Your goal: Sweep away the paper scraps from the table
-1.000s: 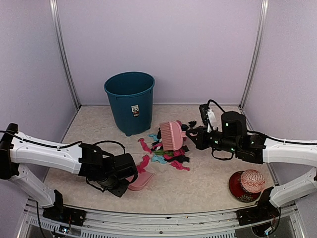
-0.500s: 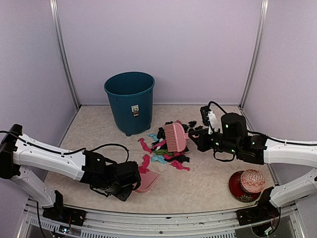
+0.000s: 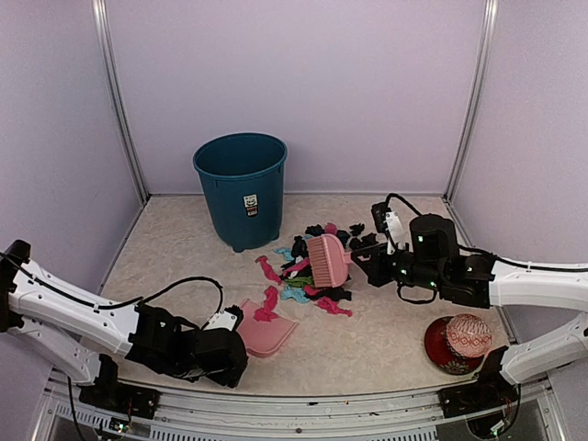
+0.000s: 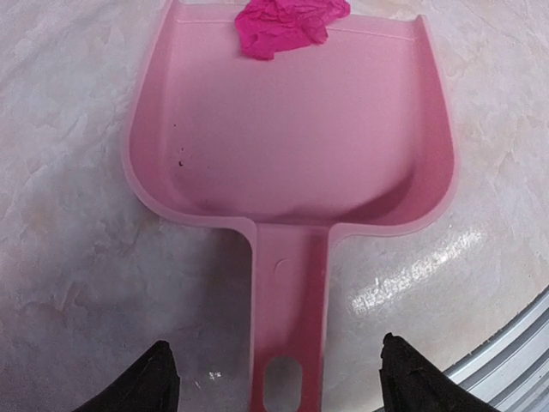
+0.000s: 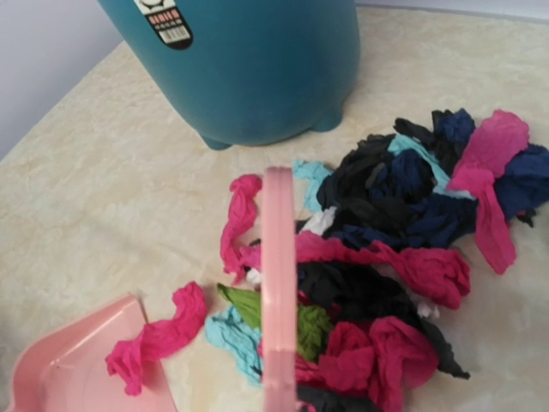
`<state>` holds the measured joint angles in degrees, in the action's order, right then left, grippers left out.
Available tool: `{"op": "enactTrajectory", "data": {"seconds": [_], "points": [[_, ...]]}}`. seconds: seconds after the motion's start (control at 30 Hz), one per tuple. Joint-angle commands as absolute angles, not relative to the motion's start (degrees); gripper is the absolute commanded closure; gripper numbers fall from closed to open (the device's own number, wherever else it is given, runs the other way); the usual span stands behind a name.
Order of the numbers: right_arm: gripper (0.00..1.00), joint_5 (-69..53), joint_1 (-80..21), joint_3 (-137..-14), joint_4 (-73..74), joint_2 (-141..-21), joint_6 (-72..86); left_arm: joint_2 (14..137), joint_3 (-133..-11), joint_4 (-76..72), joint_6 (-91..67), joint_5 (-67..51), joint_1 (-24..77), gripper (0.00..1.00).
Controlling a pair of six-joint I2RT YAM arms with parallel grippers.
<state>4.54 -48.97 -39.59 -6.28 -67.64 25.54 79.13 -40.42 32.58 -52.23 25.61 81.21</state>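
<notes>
Paper scraps [image 3: 322, 292] heaped on table [image 3: 386, 344], one at 12 o'clock of dustpan [image 4: 292, 146], left gripper [image 4: 283, 378] spread wide, right gripper [image 3: 366, 261] seemingly clamping brush [image 3: 328, 260].

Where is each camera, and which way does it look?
Top: above and behind the arms, looking down over the table; left arm and right arm show.
Left wrist: on the left arm, looks down at the pink dustpan; open left tool, black fingertips at the bottom.
Right wrist: on the right arm, looks along the pink brush at the paper scraps and blue bin; no fingers show.
Shared: all three see the dustpan with a magenta scrap at its mouth.
</notes>
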Motion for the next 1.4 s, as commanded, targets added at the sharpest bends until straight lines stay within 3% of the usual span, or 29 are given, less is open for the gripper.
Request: {"op": "enactTrajectory", "data": {"seconds": [0.0,0.4,0.73,1.37], "points": [[1.00,4.49,-49.30,-38.61,-7.14,-65.75,25.71,75.50,-35.07,22.36,-56.55,30.32,82.09,0.21],[1.00,4.36,-49.30,-38.15,-5.59,-64.44,25.93,71.35,-23.75,3.06,-51.03,34.58,82.88,0.24],[1.00,4.14,-49.30,-39.32,-4.57,-65.92,27.75,72.80,-23.38,1.01,-48.56,36.00,82.88,0.47],[1.00,1.96,-49.30,-39.91,-5.06,-67.75,27.87,78.21,-25.41,5.00,-48.05,36.50,83.41,0.53]]}}
